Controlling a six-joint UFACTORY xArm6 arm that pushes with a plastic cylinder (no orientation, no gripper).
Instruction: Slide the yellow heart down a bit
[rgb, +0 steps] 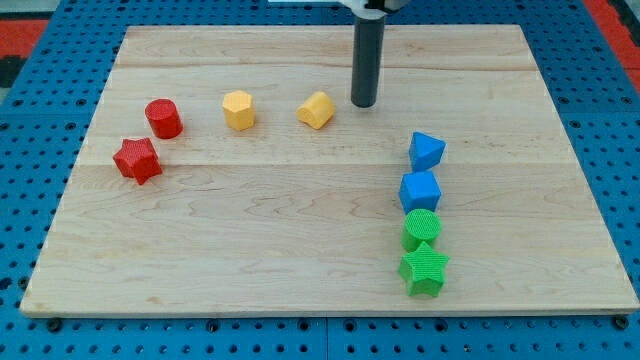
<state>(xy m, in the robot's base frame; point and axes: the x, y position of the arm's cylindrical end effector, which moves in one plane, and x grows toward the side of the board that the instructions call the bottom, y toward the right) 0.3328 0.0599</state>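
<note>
Nearest the view's bottom, on the right side of the bench (300, 260), a green star (424, 270) touches a green cylinder (422, 228) just above it. Above those sit a blue cube (420, 190) and then a blue block (427, 151) of angular shape, the four forming a close column.

Further up on the view's left, a red star (137, 160) lies just below and left of a red cylinder (163, 118), the two nearly touching.

Beyond these, toward the view's top, a yellow hexagon-like block (238, 110) sits left of the yellow heart (316, 110), with a clear gap between them. The heart lies in the upper middle of the bench.

My tip (363, 104) rests on the bench just to the right of the yellow heart, slightly above it, close but apart from it. The tool is a plain dark rod with nothing to spread or press together, and it pinches nothing.
</note>
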